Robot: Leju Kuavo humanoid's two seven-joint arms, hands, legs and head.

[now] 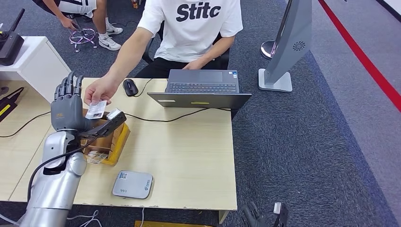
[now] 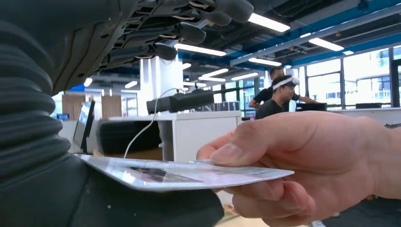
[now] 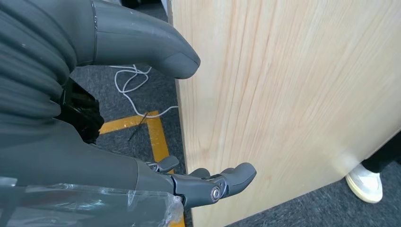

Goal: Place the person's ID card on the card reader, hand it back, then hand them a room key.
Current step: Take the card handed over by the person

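Note:
My left hand (image 1: pixel 66 106) is raised over the table's left part, fingers spread upward and holding nothing. A person's hand (image 1: pixel 100 90) pinches a white ID card (image 1: pixel 96 109) and holds it against my palm side. In the left wrist view the ID card (image 2: pixel 189 175) lies flat over my thumb (image 2: pixel 94 203), still in the person's hand (image 2: pixel 321 161), and my fingers (image 2: pixel 189 33) stay apart above it. The grey card reader (image 1: pixel 133 184) lies near the table's front edge. My right hand (image 1: pixel 265 215) hangs below the table edge, open and holding nothing (image 3: pixel 71 156).
A cardboard box (image 1: pixel 106 142) sits under my left hand. A laptop (image 1: pixel 201 87) and a mouse (image 1: pixel 130 87) lie at the far edge before the seated person. The table's wooden side panel (image 3: pixel 283 94) is close to my right hand. A grey stand (image 1: pixel 283 52) rises at the right.

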